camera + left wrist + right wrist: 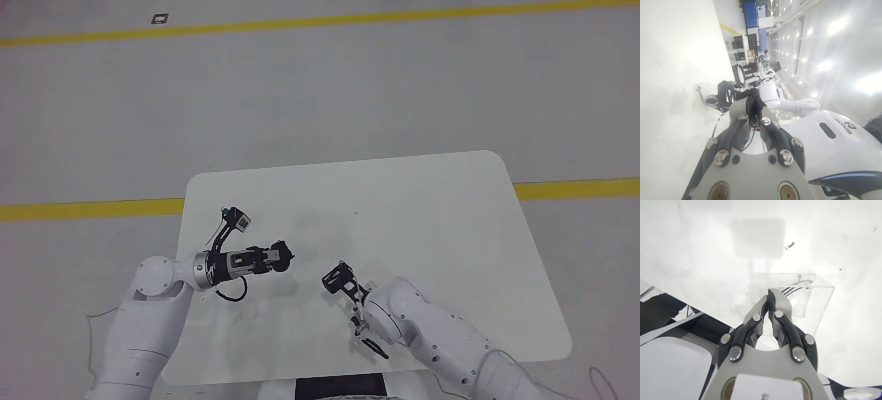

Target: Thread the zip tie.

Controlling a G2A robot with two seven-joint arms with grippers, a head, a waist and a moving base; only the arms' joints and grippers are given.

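My right gripper hangs over the near half of the desk, roughly midway along the near edge. Its fingers are pressed together, with no gap showing between the pads. The tips sit just above a small clear box that stands on the desk. The zip ties lie inside that box as a few thin black strands, fanning out from behind one finger toward the far wall. I cannot tell whether a strand is caught between the pads or merely passes behind them. My left gripper is beside the right one, nearer the near-left corner, and points across at it with a small gap between the two. From the left wrist I see its fingers drawn close together, black pad material filling the space between them. A dark cloth-like wad sits at the tips. I cannot make out what that wad is.
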